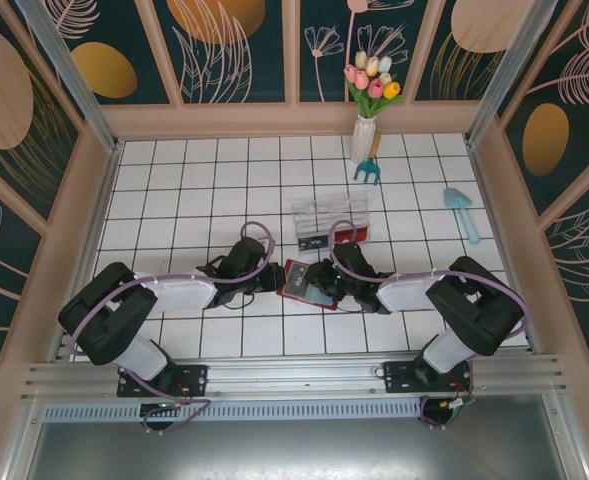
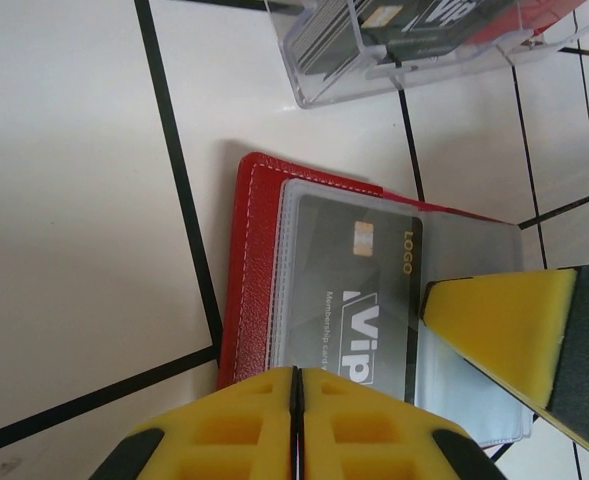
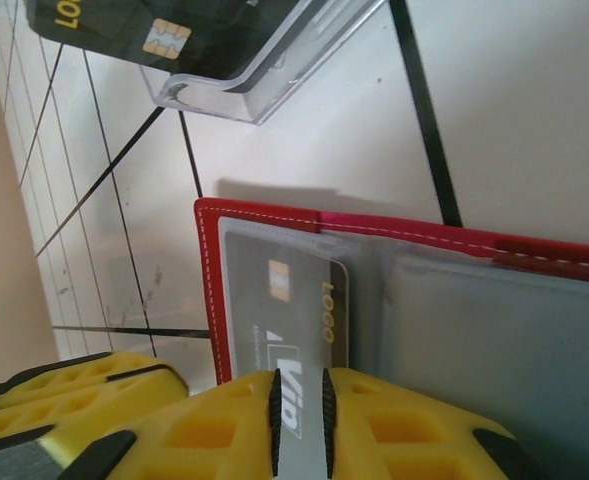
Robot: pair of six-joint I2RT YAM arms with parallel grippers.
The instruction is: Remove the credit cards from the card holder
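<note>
Partway, I reckon: open dark red folding card holder (image 1: 299,283), just beside the clear plastic compartment box (image 1: 329,222), has a black VIP card (image 2: 359,300) sleeved; left pincer (image 2: 296,385) closed, right pincer (image 3: 299,385) slightly open over its sleeve.

1. Left arm (image 1: 139,300): extends rightward from the near edge of the table (image 1: 194,200); left gripper (image 1: 272,279) low, pads (image 2: 229,425) pressed together.
2. Right arm (image 1: 454,298): extends leftward; right gripper (image 1: 326,283) low, pads (image 3: 214,430) nearly touching.
</note>
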